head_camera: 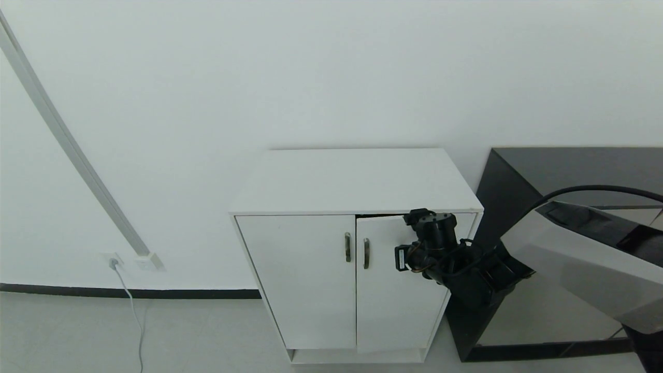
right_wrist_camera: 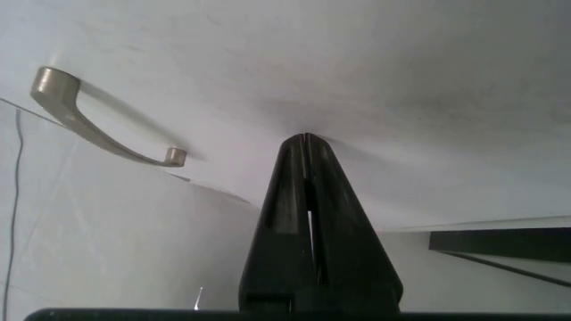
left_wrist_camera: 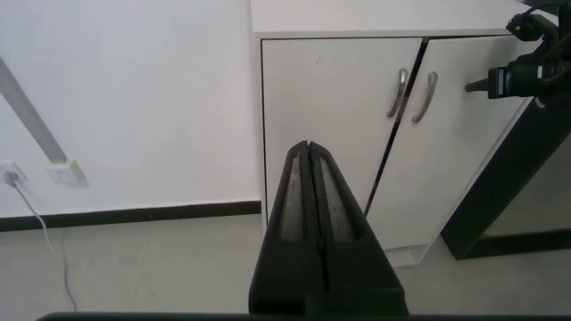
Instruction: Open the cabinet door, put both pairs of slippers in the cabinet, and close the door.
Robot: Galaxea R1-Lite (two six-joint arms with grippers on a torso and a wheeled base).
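cabinet (head_camera: 352,181): white boxy laminate with a matte flat top. It stood on the floor against the wall, with a glossy black unit (head_camera: 518,171) just beside its right side.
right door (head_camera: 393,316): flat smooth panel, slightly ajar. A dark gap ran along its top edge and down the centre seam.
left door (head_camera: 300,280): same panel, sat flush.
right gripper (right_wrist_camera: 306,143): jaws were pressed together with nothing between them. Tips were at the right door's upper face, between handle and hinge edge (contact or just off, couldn't tell).
left gripper (left_wrist_camera: 308,147): jaws were also together and empty. It hung well apart from the cabinet front, pointing at it.
handles: slim curved metal bows, brushed finish, either side of the centre seam; right door handle (head_camera: 366,253), left door handle (head_camera: 347,247).
risk 1: my read was that closed tips on a slick flat panel had no purchase, so any forward push would have shut the door again.
risk 2: hooking the door edge from there looked likely to slip, since the gap was narrow.
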